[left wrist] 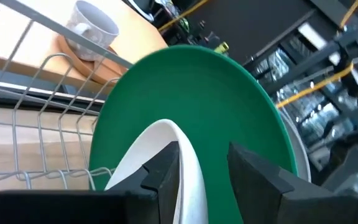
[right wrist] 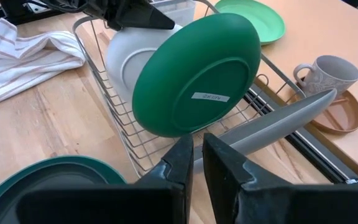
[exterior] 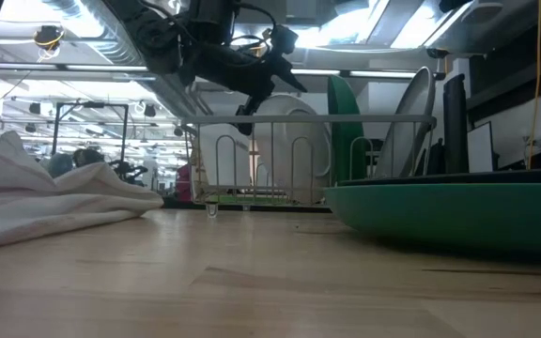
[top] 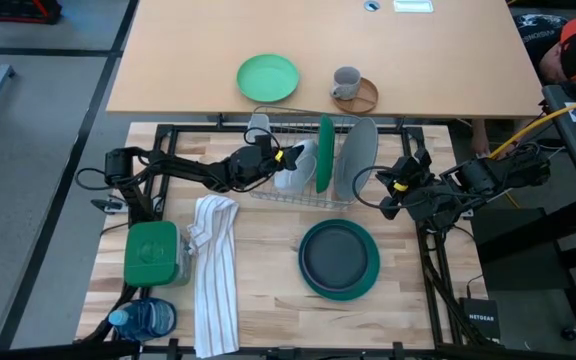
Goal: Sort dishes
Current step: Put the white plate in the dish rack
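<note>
Plates stood on edge in the wire rack [top: 298, 190]: a pale plate [left wrist: 188, 171], a dark green plate [top: 324, 154] and a grey plate [top: 357, 158]. The left pincer [left wrist: 202, 168] straddled the pale plate's upper rim, jaws parted and apparently released. The right pincer [right wrist: 197, 158] waited beside the rack, jaws narrowly apart, empty. Stacked plates [top: 339, 259] lay on the worktop [top: 268, 290] nearby; the pale plate's foot was hidden.

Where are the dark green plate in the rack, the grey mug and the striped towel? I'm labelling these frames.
dark green plate [right wrist: 197, 74]: right wrist view, middle of its underside.
grey mug [top: 345, 82]: high view, its rim.
striped towel [top: 214, 270]: high view, middle of the cloth.
</note>
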